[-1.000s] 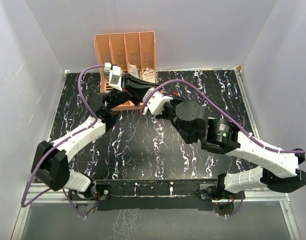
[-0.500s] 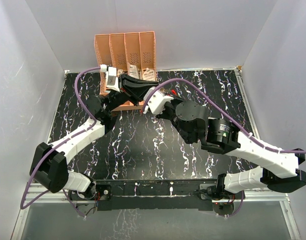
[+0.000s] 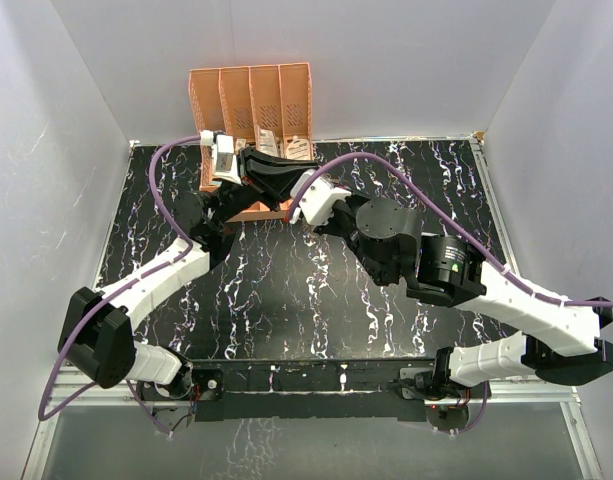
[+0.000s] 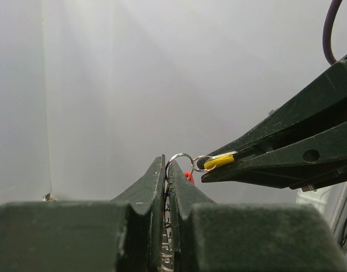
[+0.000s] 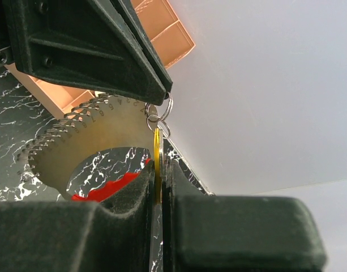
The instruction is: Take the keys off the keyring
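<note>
at the left gripper (image 4: 166,165), a silver keyring (image 4: 180,154) bears a yellow key (image 4: 218,162).

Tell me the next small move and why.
Probably slide the key round the ring with the right tool. The left tool pinches the ring, the right one the key, and the key is not yet off.
</note>
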Robot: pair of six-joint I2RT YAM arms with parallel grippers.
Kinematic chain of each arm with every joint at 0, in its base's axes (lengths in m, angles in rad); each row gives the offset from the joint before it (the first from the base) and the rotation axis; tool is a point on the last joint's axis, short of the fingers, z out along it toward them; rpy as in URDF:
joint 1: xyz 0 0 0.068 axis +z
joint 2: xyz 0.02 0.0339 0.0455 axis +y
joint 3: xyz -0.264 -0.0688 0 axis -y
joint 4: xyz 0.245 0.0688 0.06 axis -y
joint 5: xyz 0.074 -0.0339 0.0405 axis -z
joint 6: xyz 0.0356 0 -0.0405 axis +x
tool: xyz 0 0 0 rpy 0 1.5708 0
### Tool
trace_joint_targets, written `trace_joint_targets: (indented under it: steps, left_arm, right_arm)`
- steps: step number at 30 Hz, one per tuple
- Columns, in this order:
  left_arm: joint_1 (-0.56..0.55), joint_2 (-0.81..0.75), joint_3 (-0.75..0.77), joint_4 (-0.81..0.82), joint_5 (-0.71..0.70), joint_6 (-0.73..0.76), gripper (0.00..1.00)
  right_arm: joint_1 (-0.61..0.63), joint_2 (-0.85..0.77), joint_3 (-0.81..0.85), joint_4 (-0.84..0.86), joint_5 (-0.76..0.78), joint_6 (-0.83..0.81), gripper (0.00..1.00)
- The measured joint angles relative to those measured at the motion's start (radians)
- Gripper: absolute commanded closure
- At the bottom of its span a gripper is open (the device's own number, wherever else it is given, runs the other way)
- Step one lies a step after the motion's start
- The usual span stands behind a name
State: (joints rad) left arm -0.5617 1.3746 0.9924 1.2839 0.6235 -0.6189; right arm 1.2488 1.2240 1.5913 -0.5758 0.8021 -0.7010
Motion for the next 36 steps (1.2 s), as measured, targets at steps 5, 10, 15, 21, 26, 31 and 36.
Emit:
trace_joint_targets:
  steps: [5, 10, 15, 21, 26, 31, 36]
  left_arm:
    - [-0.003, 0.000, 0.000, -0.016, -0.014, 0.018, 1.00]
    - [-0.004, 0.000, 0.000, -0.029, -0.023, 0.029, 1.00]
    - [-0.007, 0.000, 0.000, -0.031, -0.033, 0.036, 1.00]
    - [-0.010, 0.000, 0.000, -0.032, -0.038, 0.035, 0.82]
    - [-0.001, 0.000, 0.000, -0.061, -0.047, 0.051, 0.69]
    - [0.006, -0.023, 0.000, -0.145, -0.058, 0.100, 0.63]
    - [0.006, -0.051, 0.000, -0.163, -0.056, 0.122, 0.59]
  right_arm:
    - [0.000, 0.008, 0.003, 0.000, 0.004, -0.004, 1.00]
    - [-0.001, 0.010, 0.003, 0.000, 0.006, -0.006, 1.00]
    - [-0.001, 0.011, 0.003, 0.000, 0.006, -0.008, 1.00]
    - [-0.001, 0.011, 0.003, 0.000, 0.010, -0.009, 1.00]
    - [0.000, 0.005, 0.002, 0.000, 0.010, -0.013, 1.00]
    - [0.001, -0.014, 0.000, 0.005, 0.010, -0.023, 1.00]
    - [0.001, -0.024, 0.000, 0.005, 0.011, -0.026, 1.00]
